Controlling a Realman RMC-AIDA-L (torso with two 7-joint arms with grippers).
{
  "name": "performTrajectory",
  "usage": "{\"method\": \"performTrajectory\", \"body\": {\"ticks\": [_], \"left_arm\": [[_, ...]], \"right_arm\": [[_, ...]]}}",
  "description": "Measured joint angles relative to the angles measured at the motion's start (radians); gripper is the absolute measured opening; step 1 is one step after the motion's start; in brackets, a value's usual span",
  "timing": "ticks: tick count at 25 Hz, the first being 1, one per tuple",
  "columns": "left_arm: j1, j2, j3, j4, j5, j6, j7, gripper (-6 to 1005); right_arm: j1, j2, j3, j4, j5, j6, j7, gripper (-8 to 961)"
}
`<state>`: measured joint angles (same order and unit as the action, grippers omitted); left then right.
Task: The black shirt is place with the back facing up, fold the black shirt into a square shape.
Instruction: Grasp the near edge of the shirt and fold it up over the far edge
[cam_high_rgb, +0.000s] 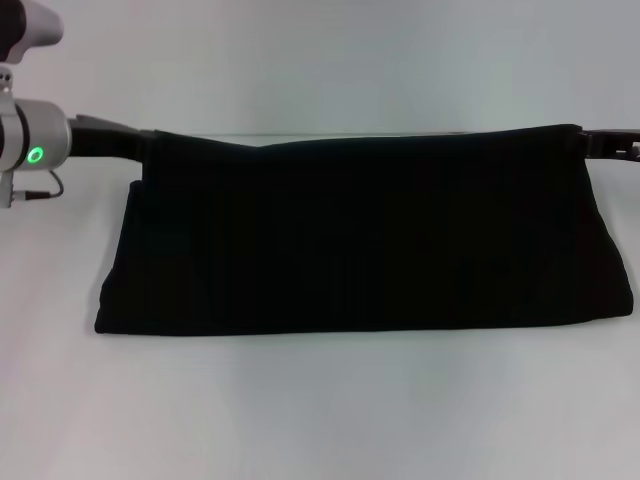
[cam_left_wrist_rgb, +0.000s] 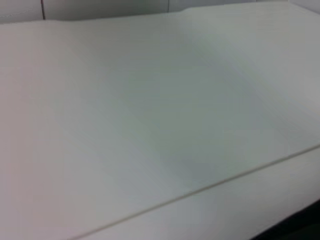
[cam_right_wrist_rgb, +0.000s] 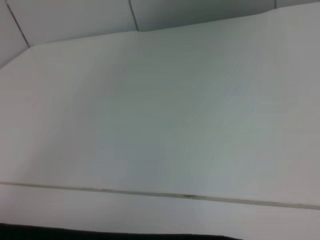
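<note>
The black shirt (cam_high_rgb: 360, 240) spans the middle of the head view as a wide dark band. Its upper edge is stretched between my two grippers, and its lower edge lies on the white table (cam_high_rgb: 320, 410). My left gripper (cam_high_rgb: 148, 142) holds the upper left corner and my right gripper (cam_high_rgb: 583, 140) holds the upper right corner, both shut on the fabric. No lettering shows on the side facing me. A dark strip that may be the shirt (cam_right_wrist_rgb: 100, 235) edges the right wrist view.
Bare white table surface (cam_left_wrist_rgb: 150, 125) fills both wrist views, crossed by a thin seam line (cam_right_wrist_rgb: 150, 193). The left arm's silver wrist with a green light (cam_high_rgb: 36, 155) sits at the far left of the head view.
</note>
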<state>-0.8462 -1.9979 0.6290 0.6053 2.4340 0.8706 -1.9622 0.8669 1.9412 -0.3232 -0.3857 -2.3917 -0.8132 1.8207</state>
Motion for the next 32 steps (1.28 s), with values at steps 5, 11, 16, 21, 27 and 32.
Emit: {"method": "performTrajectory", "body": {"ticks": [5, 11, 16, 21, 27, 32], "left_arm": [[-0.009, -0.004, 0.001, -0.002, 0.002, -0.019, 0.006, 62], [-0.017, -0.007, 0.013, -0.021, 0.002, -0.051, 0.013, 83], [-0.017, -0.022, 0.061, -0.036, 0.002, -0.116, 0.007, 102], [-0.011, -0.045, 0.08, -0.047, 0.002, -0.226, 0.009, 120], [0.006, -0.041, 0.061, -0.03, -0.001, -0.225, -0.052, 316], [0.099, -0.043, 0.057, 0.169, -0.041, 0.095, -0.15, 524]], "right_arm": [[0.006, 0.003, -0.001, 0.001, 0.0, 0.011, 0.0, 15], [0.009, 0.008, -0.001, 0.004, 0.0, 0.014, 0.0, 42], [0.01, 0.013, -0.011, 0.011, 0.0, 0.014, 0.001, 86], [0.005, 0.019, -0.018, 0.002, 0.0, 0.033, 0.019, 130], [-0.009, 0.013, -0.017, -0.039, 0.0, -0.022, 0.068, 363], [-0.056, 0.007, -0.014, -0.131, 0.008, -0.237, 0.122, 475]]}}
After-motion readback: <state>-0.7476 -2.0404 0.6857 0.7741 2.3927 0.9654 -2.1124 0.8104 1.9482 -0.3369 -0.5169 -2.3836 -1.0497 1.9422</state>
